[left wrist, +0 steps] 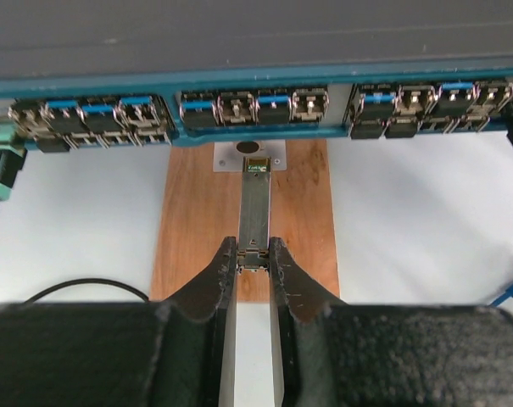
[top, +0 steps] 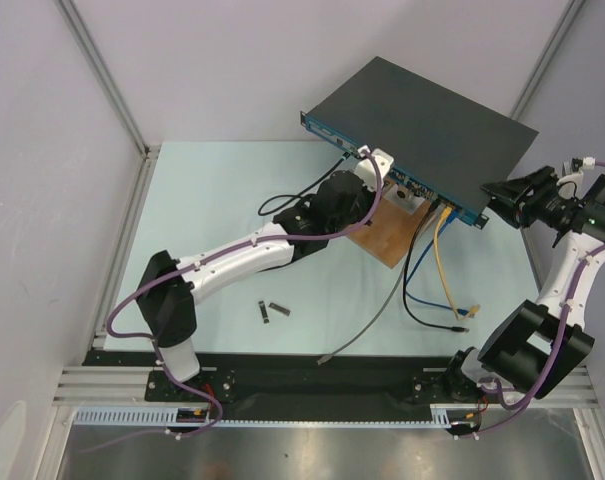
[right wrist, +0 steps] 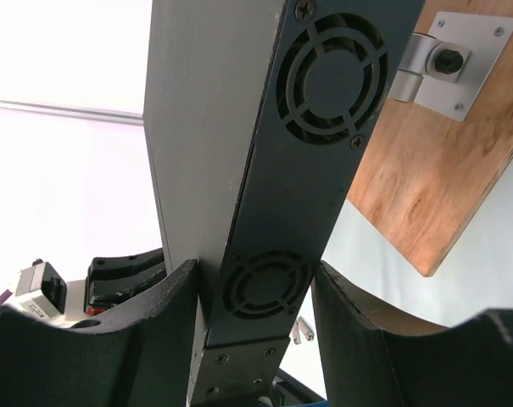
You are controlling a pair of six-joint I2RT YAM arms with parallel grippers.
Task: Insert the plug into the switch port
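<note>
- The plug [left wrist: 256, 208] is a slim, silver-grey metal stick with a small latch at its near end; it looks light and rigid, with smooth sides that could slip or twist in a weak grip
- The best hold is probably on its two long flat sides near the rear, which leaves the front length free to enter a port
- The left tool [left wrist: 254, 254] is clenched on exactly that rear end, at lower centre of the left wrist view, one black finger on each side
- The plug points up the frame, and its tip lies over a small metal bracket [left wrist: 249, 155] on a brown wooden board [left wrist: 303, 220], just below the blue face and not in any port
- The switch [top: 422, 120] is a large flat black metal box, set at an angle in the upper right of the top view, with the board showing beneath its front edge
- Its narrow blue front face carries the ports [left wrist: 256, 106] in grouped rows across the top of the left wrist view, many with blue or metal tabs
- The switch looks heavy and stiff, though a push on its face might shift it; the ports look delicate, so the plug should enter straight
- The right tool [right wrist: 256, 288] straddles the switch's end panel with its round fan grilles [right wrist: 331, 76], at lower centre of the right wrist view; its fingers sit close on either side, but whether they press on it I cannot tell
- Yellow, blue and black cables [top: 442, 260] trail from the front face down onto the pale tabletop [top: 202, 190]
</note>
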